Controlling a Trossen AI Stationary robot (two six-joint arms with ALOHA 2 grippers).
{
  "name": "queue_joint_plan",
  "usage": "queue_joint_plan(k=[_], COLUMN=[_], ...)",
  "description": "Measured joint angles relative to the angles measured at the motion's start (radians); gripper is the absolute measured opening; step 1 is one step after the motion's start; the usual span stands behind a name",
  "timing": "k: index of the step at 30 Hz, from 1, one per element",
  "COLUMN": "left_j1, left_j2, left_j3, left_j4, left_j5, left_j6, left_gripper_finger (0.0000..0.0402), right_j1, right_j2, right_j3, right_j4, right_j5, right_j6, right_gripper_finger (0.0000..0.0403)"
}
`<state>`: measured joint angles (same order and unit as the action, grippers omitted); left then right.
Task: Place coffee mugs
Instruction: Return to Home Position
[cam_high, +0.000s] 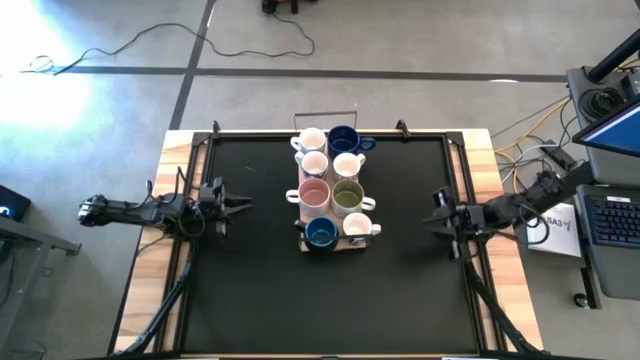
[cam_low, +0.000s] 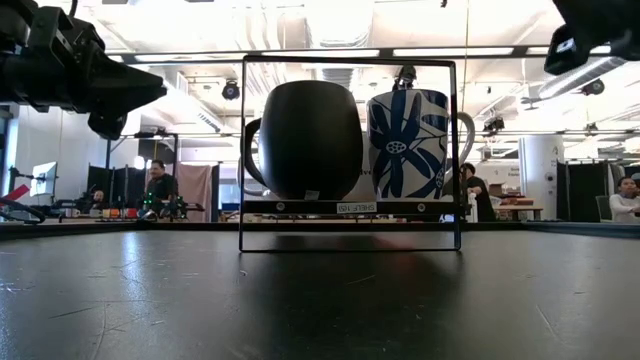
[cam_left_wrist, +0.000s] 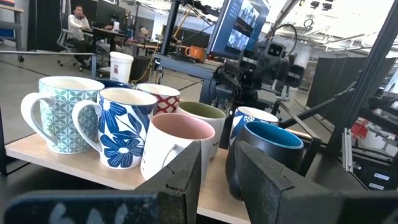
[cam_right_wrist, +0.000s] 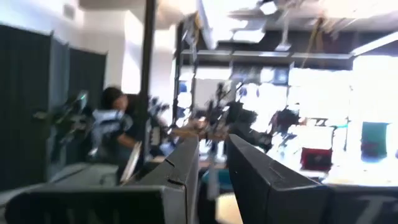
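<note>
All eight mugs (cam_high: 315, 193) sit in two rows on the wooden shelf (cam_left_wrist: 43, 152) in the middle of the table (cam_high: 250, 300), so the left gripper (cam_high: 242, 206) by the left edge and the right gripper (cam_high: 433, 219) by the right edge wait with fingers slightly apart, empty.

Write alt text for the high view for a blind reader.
Eight coffee mugs stand in two rows of four on a small wooden shelf near the middle of a black table. The left gripper and right gripper sit at either side, apart from them.
</note>
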<state>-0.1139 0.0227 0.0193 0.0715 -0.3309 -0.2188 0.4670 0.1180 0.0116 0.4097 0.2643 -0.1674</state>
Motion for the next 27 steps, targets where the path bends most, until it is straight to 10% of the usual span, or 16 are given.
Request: queue_joint_plan(k=[27], left_j1=[0.000], left_j2=[0.003], left_j3=[0.000], left_j4=[0.002], left_j5=[0.000], left_j6=[0.000], left_gripper_finger=[0.0082], right_j1=[-0.529], right_j2=[-0.101], right_j3=[-0.001], right_j4=[-0.064], right_j5=[0.000], right_j6=[-0.071], right_gripper_finger=[0.0075])
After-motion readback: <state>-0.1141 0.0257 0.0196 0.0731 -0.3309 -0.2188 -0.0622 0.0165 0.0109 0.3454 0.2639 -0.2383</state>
